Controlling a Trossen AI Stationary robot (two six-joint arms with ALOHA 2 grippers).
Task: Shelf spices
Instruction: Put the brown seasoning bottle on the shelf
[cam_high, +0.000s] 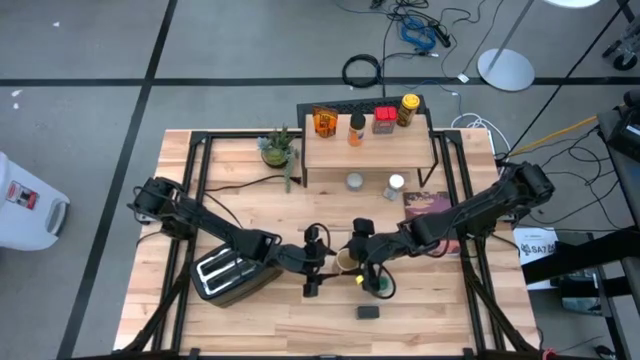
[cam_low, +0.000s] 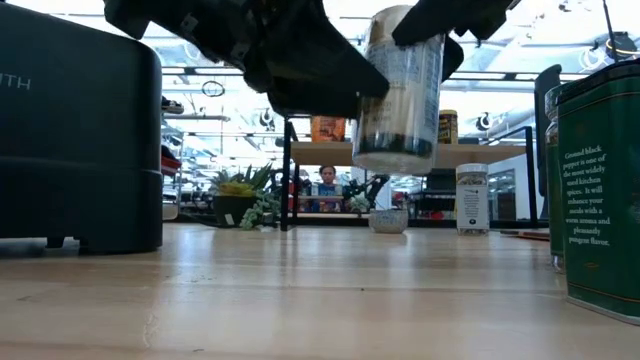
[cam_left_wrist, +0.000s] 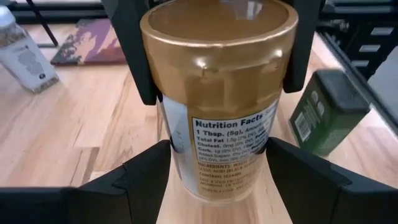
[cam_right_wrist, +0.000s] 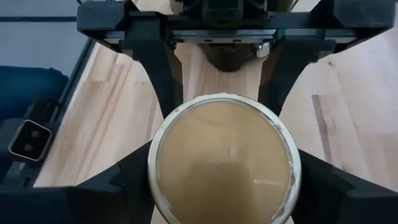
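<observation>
Above table centre, both arms converge; left end effector (cam_high: 322, 262) and right end effector (cam_high: 352, 258) grip gold-lidded jar (cam_left_wrist: 219, 93).

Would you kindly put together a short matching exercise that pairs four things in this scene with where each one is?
Things:
1. gold-lidded jar
2. yellow jar
3. green tin
4. toaster

Places:
A. on the shelf
B. standing on the table, near the jar in the air
C. off the table, between both pincers
D. on the table under the left arm

Pairs: 1-C, 2-A, 3-B, 4-D
</observation>
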